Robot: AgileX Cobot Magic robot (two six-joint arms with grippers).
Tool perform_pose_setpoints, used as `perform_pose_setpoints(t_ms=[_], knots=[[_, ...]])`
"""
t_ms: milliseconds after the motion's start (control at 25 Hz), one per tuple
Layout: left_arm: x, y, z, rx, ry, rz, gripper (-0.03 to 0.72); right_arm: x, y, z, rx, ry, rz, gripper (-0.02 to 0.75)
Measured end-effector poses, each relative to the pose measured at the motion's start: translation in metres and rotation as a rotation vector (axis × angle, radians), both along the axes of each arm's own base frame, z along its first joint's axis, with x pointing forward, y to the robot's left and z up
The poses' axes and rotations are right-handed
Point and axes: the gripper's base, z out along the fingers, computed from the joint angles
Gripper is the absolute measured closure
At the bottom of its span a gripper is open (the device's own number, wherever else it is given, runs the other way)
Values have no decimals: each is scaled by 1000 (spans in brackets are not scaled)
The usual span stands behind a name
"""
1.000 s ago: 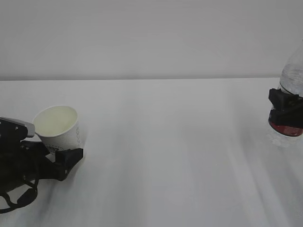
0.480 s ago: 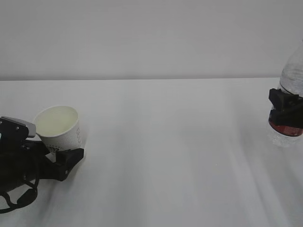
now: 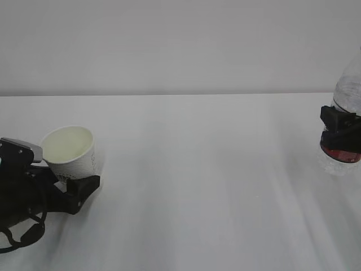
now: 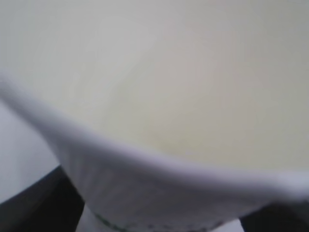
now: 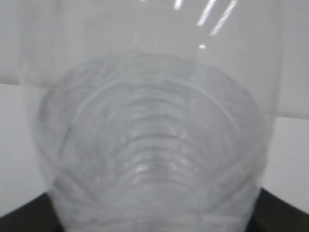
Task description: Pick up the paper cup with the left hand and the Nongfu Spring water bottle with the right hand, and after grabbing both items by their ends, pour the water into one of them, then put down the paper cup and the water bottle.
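The white paper cup [image 3: 70,152] sits at the lower left, tilted with its rim leaning toward the arm. Its cream inside fills the left wrist view [image 4: 159,96]. My left gripper [image 3: 76,178] is open around its lower half. One black finger [image 3: 84,186] shows in front and the other is hidden behind the cup. At the right edge the clear Nongfu Spring water bottle [image 3: 350,84] stands upright, partly cut off by the frame. My right gripper [image 3: 340,132] is shut on it just above the red label. The ribbed bottle [image 5: 154,145] fills the right wrist view. I cannot make out any water.
The white table [image 3: 203,186] stretches between the two arms, and a plain pale wall [image 3: 180,45] stands behind it. The left arm's grey block [image 3: 20,149] and cables lie low at the table's front left corner.
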Motion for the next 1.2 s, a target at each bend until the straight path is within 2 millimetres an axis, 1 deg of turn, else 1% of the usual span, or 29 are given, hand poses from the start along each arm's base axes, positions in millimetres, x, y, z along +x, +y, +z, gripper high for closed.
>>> perform_pose_setpoints(t_ms=[200,640,720,1000,1200], knots=[[10,-2,7,-8,-43,0,-4,0,0,0,0,0,0,284],[12,-3,8,-9,-54,-2,2,0,0,0,0,0,0,285],[12,-3,8,-10,-54,-4,17,0,0,0,0,0,0,286],[12,-3,8,-9,-55,-10,135,0,0,0,0,0,0,286],[12,-4,8,-9,-56,-17,153,0,0,0,0,0,0,286]])
